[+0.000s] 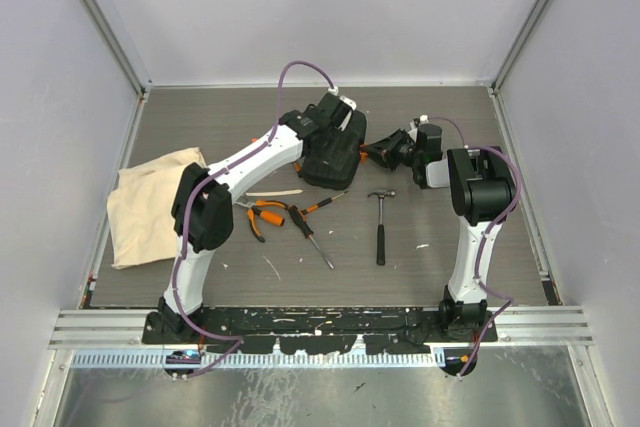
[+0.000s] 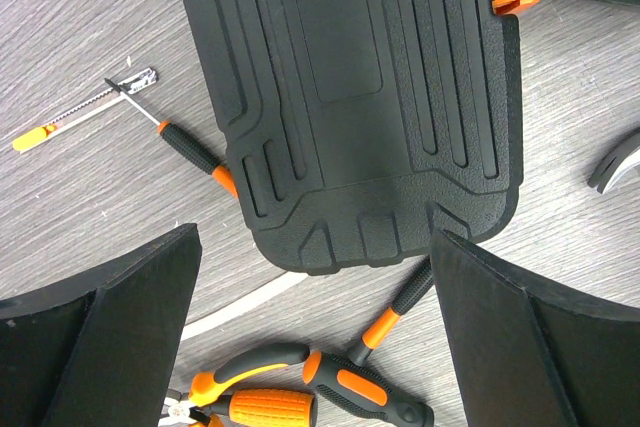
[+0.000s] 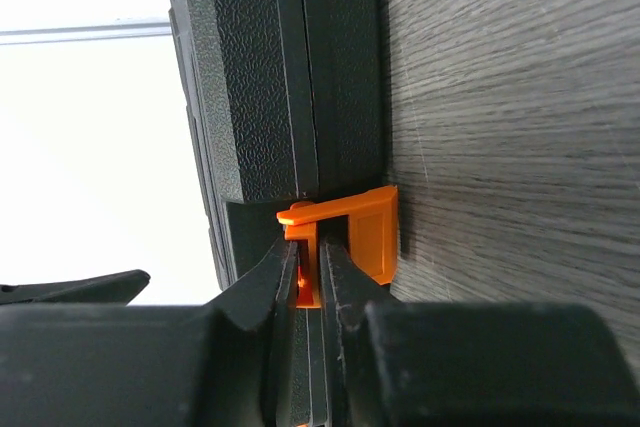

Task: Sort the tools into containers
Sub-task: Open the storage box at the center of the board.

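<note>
The black tool case [image 1: 330, 155] lies shut at the table's middle back, also in the left wrist view [image 2: 360, 97]. My left gripper [image 1: 337, 125] hovers open and empty over its near edge [image 2: 312, 237]. My right gripper [image 1: 376, 153] is at the case's right side, shut on an orange latch [image 3: 350, 232] of the case [image 3: 260, 77]. In front lie the hammer [image 1: 380, 225], orange-and-black pliers [image 1: 262, 215], a screwdriver [image 1: 305, 227] and a thin driver [image 1: 325, 202]. A thin screwdriver [image 2: 190, 147] runs under the case's left edge, beside an orange-tipped utility knife [image 2: 45, 132].
The beige cloth bag [image 1: 150, 205] lies at the left. A thin pale stick [image 1: 272, 193] lies between the case and the pliers. The hammer's claw [image 2: 615, 162] shows right of the case. Walls close in the table on three sides.
</note>
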